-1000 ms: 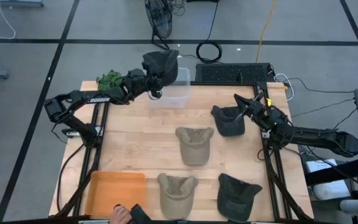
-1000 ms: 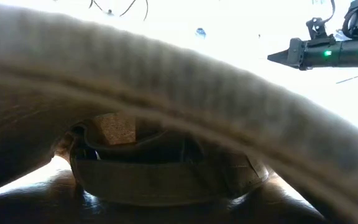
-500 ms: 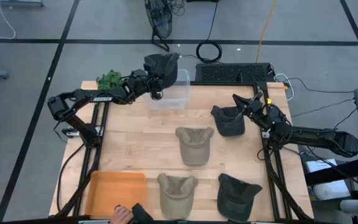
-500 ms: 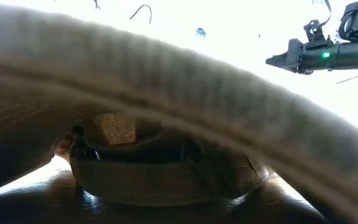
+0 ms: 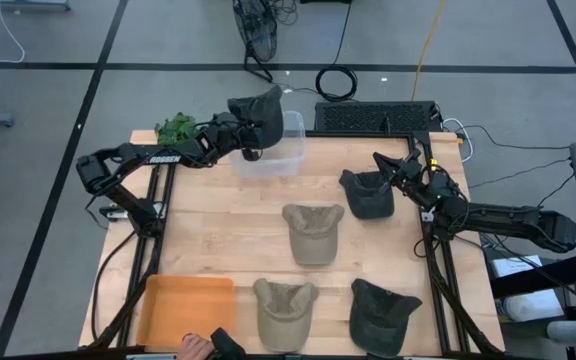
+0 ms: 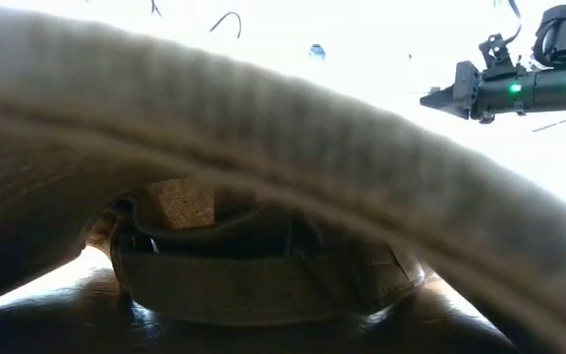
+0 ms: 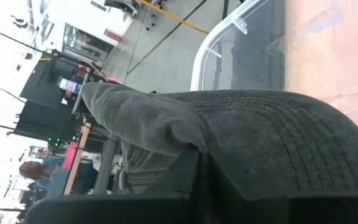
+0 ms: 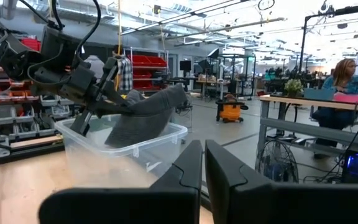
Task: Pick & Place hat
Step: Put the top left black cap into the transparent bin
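Left gripper (image 5: 251,137): raised over the back left part of the clear plastic bin (image 5: 286,150), jaws nearly pressed together and pinching a dark grey cap (image 5: 260,103), which hangs from them partly above the bin opening and partly out past its far rim. Risk, as I judge it: the grip takes only a fold of cloth near the brim, so the cap could slide free early; let go from here it may drape over the bin wall or drop outside at the back, and the light bin could shift if the hanging cloth drags on it. In the left wrist view the cap's stitched brim (image 7: 272,143) lies right against the fingers, the bin's rim (image 7: 229,31) just beyond. Beside this gripper, on the side away from the bin: a green leafy item (image 5: 176,127) at the table corner. Further out on the wooden table (image 5: 218,230): another dark cap (image 5: 368,192), two tan caps (image 5: 312,232) (image 5: 284,307), and one more dark cap (image 5: 383,310), all resting untouched. Right gripper (image 5: 388,168): well apart from the left, hovering just beside the nearer dark cap, fingers pressed together on nothing, idle. Orange tray (image 5: 183,308): at the front corner, farthest out, with a person's hand (image 5: 194,345) at the table edge beside it.
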Tool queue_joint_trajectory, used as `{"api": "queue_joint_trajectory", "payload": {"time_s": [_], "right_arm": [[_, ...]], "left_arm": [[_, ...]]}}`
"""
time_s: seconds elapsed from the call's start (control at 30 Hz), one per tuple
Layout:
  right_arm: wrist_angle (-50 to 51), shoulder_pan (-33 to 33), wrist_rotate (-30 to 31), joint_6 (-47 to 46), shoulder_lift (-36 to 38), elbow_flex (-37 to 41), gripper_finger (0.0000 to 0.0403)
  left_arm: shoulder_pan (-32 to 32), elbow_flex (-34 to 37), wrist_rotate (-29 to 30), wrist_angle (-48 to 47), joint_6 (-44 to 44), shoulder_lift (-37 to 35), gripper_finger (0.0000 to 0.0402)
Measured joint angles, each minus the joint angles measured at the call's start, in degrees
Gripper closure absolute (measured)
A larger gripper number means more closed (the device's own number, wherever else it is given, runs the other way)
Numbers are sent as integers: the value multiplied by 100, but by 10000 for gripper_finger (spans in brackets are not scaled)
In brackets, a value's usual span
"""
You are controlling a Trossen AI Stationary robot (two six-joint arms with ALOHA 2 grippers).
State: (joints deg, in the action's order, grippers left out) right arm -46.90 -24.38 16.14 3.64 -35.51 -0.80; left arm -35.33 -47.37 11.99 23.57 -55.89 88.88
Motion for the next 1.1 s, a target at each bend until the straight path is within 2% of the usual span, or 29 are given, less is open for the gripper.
{"api": "queue_joint_trajectory", "payload": {"time_s": [0.23, 0.5, 0.7, 0.83, 1.1], "right_arm": [[46, 9, 0, -38, 0, 0, 403], [44, 9, 0, -60, 0, 0, 403], [44, 9, 0, -55, 0, 0, 403], [46, 9, 0, -48, 0, 0, 403], [46, 9, 0, -42, 0, 0, 403]], "left_arm": [[31, 0, 0, -100, 224, 0, 374], [179, 0, 28, -83, 153, 0, 295], [381, 0, 452, -79, -155, 2, 245], [517, 0, 645, -76, -353, 2, 229], [700, 2, 675, -18, -396, -53, 227]]}}
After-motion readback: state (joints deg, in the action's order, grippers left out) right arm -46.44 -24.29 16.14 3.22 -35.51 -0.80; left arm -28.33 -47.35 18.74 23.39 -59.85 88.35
